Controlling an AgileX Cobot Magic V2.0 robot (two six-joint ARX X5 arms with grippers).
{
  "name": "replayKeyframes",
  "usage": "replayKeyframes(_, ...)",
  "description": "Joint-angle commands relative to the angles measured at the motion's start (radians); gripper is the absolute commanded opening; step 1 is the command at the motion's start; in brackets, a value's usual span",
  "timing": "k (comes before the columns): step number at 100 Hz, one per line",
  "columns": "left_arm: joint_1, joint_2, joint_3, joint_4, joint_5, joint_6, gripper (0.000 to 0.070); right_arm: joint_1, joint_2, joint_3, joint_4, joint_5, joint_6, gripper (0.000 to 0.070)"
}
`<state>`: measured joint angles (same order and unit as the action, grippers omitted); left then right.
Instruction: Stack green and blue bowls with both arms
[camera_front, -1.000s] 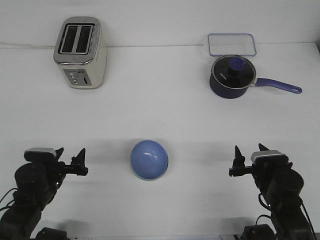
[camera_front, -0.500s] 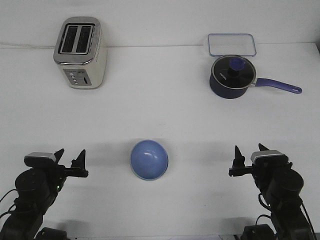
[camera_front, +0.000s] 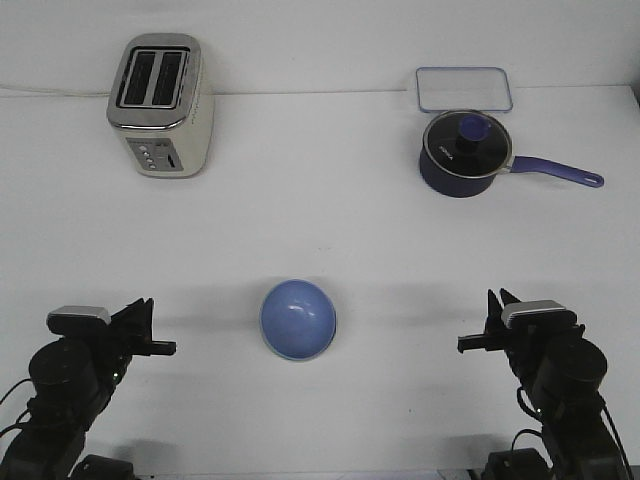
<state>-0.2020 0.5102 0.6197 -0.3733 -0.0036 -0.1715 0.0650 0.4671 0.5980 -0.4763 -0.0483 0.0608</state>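
Note:
The periwinkle blue bowl (camera_front: 298, 318) sits on the white table (camera_front: 320, 230) near the front, midway between my two arms. A thin pale edge shows under its lower left rim. I cannot tell whether that is the green bowl, and no separate green bowl shows. My left gripper (camera_front: 143, 312) is raised at the front left, well left of the bowl, with its jaws together and empty. My right gripper (camera_front: 497, 305) is raised at the front right, well right of the bowl, also with jaws together and empty.
A cream and silver toaster (camera_front: 160, 105) stands at the back left. A dark navy saucepan (camera_front: 463, 153) with a lid and a handle pointing right stands at the back right. A clear rectangular lid (camera_front: 464, 88) lies behind it.
Both grippers' fingers have closed from spread apart to together. The left arm sank slightly earlier. The blue bowl has not moved.

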Motion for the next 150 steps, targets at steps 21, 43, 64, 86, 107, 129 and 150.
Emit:
replayKeyframes(21,-0.001,0.002,0.01,0.008,-0.005,0.001,0.001,0.001,0.003,0.011,0.013,0.004,0.002,0.0)
replayKeyframes(43,-0.001,-0.009,0.01,0.011,-0.005,0.001,0.0011,0.001,0.003,0.011,0.013,0.004,0.002,0.0)
replayKeyframes(64,-0.001,-0.018,0.01,0.012,-0.005,0.001,0.0011,0.001,0.003,0.011,0.013,0.004,0.002,0.0)
replayKeyframes(86,-0.001,-0.028,0.01,0.012,-0.005,0.001,0.0011,0.001,0.003,0.011,0.013,0.004,0.002,0.0)
replayKeyframes(107,-0.001,-0.051,0.01,0.012,-0.005,0.002,0.001,0.001,0.003,0.011,0.013,0.004,0.002,0.0)
replayKeyframes(129,0.002,-0.138,-0.1,0.262,-0.005,0.11,0.0011,0.001,0.003,0.011,0.013,0.004,0.002,0.0)
replayKeyframes(150,0.016,-0.275,-0.29,0.431,-0.005,0.169,0.0011,0.001,0.003,0.011,0.013,0.004,0.002,0.0)
